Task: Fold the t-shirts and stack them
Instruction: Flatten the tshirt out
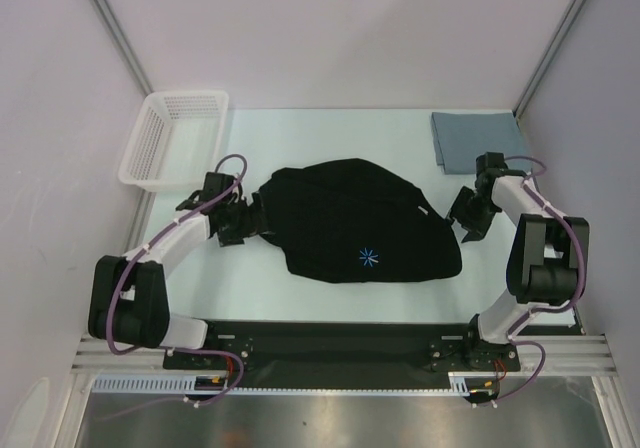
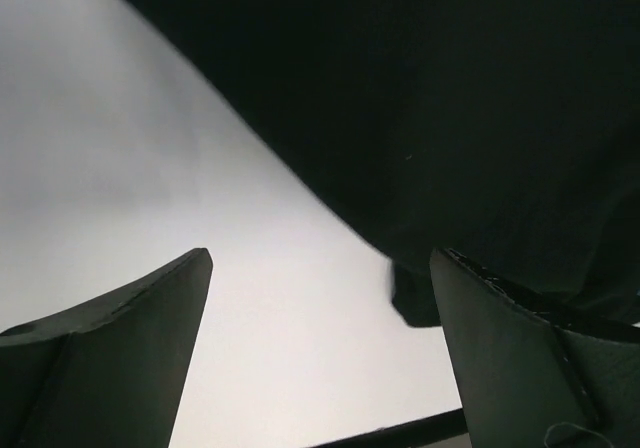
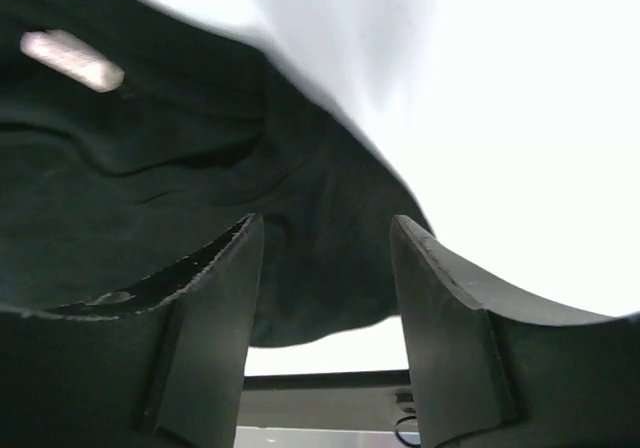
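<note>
while both arms bend at the elbow and reach inward over the pale table (image 1: pixel 300 138), the left gripper (image 1: pixel 240 218) sits low at the left edge of the large plain black cloth t-shirt (image 1: pixel 350 223). the right gripper (image 1: pixel 462 213) sits just off the shirt's right edge. the shirt lies crumpled in a rounded heap at the middle of the table, its small blue-white starburst mark (image 1: pixel 369 258) facing up near the front. the slate grey-blue t-shirt (image 1: pixel 470 138) lies folded flat at the far right corner, well apart from both arms. a white plastic mesh basket (image 1: pixel 175 138) stands at the far left.

from above, the finger gaps are too small to read, and the left fingertips merge with the dark cloth. the left wrist view shows the left gripper (image 2: pixel 322 258) with its fingers spread wide over bare table, the black shirt (image 2: pixel 450 98) running past the right-hand finger (image 2: pixel 510 358); whether cloth touches it is unclear. the right wrist view shows the right gripper (image 3: pixel 327 223) also parted, the black shirt's (image 3: pixel 150 168) hem lying across the gap beyond the tips, ungripped. a blurred pale label (image 3: pixel 70 58) shows there and from above.
</note>
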Available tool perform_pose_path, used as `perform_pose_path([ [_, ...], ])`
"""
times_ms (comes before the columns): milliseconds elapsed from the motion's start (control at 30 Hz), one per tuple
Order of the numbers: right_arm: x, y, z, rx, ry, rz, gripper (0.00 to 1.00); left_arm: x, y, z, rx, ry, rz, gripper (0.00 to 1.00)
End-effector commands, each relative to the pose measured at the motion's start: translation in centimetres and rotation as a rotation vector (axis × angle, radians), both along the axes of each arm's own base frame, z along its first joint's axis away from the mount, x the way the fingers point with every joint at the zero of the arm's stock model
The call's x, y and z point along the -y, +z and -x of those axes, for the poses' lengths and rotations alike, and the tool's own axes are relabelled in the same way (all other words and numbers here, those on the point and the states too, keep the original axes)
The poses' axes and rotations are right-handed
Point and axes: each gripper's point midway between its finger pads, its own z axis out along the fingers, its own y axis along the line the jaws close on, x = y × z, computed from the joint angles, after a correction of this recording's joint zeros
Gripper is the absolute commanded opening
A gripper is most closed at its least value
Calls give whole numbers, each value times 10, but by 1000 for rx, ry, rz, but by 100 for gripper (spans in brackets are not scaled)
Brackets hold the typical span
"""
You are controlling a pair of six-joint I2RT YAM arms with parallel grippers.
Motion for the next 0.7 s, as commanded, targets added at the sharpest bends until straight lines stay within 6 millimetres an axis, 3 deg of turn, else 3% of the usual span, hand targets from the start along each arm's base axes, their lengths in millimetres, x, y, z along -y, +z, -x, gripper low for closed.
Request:
perform_pose_path([
  [0, 6, -15, -2, -15, 38, 23, 58, 22, 14, -33, 147, -32, 131, 97],
  [100, 7, -23, -1, -33, 52, 29, 58, 26, -1, -36, 120, -10, 156, 98],
  [133, 6, -27, -1, -41, 60, 23, 57, 26, -14, -36, 74, -6, 150, 98],
  [233, 1, -31, -4, -41, 60, -6, 52, 32, -35, -40, 17, -8, 174, 85],
  [267, -1, -34, -8, -35, 63, -10, 47, 33, -36, -44, 22, -5, 182, 71],
  [333, -8, -37, -10, -33, 85, -24, 40, 39, -31, -57, 67, -18, 209, 55],
  [367, -10, -40, -11, -37, 94, -27, 36, 41, -30, -61, 74, -16, 217, 32],
  [400, -14, -41, -10, -46, 109, -13, 31, 42, -21, -69, 89, -17, 218, 22],
  [433, -12, -40, -12, -49, 106, 10, 11, 42, -15, -72, 98, -18, 210, 10],
  [467, -10, -37, -8, -60, 97, 38, 0, 40, 2, -76, 141, -27, 192, 6],
  [500, -10, -33, -6, -59, 98, 57, 0, 34, 15, -76, 155, -15, 144, 3],
  [533, -4, -17, -2, -40, 71, 119, 0, 27, 41, -72, 205, -10, 91, 0],
  [567, 1, -17, 2, -60, 54, 147, 0, 25, 53, -65, 221, -20, 86, 0],
  [600, 5, 5, 4, -5, 35, 175, 0, 24, 69, -61, 254, -27, 68, 0],
  [667, 5, 29, 17, 21, 33, 232, 0, 9, 98, -49, 319, -6, 0, 0],
])
